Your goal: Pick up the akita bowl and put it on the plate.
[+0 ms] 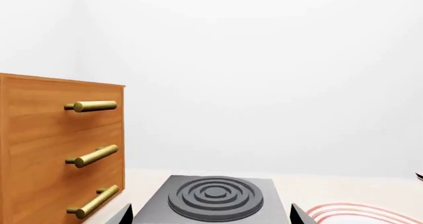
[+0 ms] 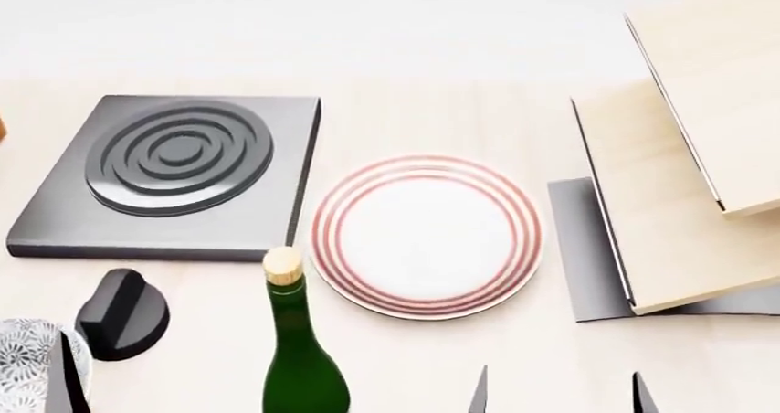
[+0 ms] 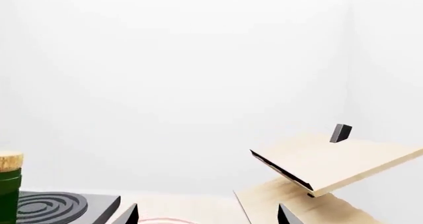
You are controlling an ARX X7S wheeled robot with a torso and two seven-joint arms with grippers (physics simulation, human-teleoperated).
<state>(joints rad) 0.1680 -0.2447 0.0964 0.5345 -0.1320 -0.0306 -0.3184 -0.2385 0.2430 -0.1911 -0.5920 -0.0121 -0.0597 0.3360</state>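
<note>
**At the lower left corner, the bowl waits to be picked**

At the lower left corner of the head view, only a small part of the akita bowl (image 2: 22, 358) shows, cut by the frame edge, beside a dark knob (image 2: 122, 314). The plate (image 2: 426, 236) lies in the middle of the frame, bare, between the stove burner (image 2: 171, 171) on the left and a wooden shelf (image 2: 664, 203) on the right.

The left gripper (image 1: 210, 215) shows only two dark fingertips at the bottom edge, apart, with nothing between them. The right gripper (image 3: 207, 216) looks the same: open and empty.

The bowl is not yet grasped, so the step in hand seems to be the reach. I judge the left arm is the nearer one. It should approach the rim from above and avoid the green bottle (image 2: 300, 358), which stands just beside the plate and could tip easily.
</note>
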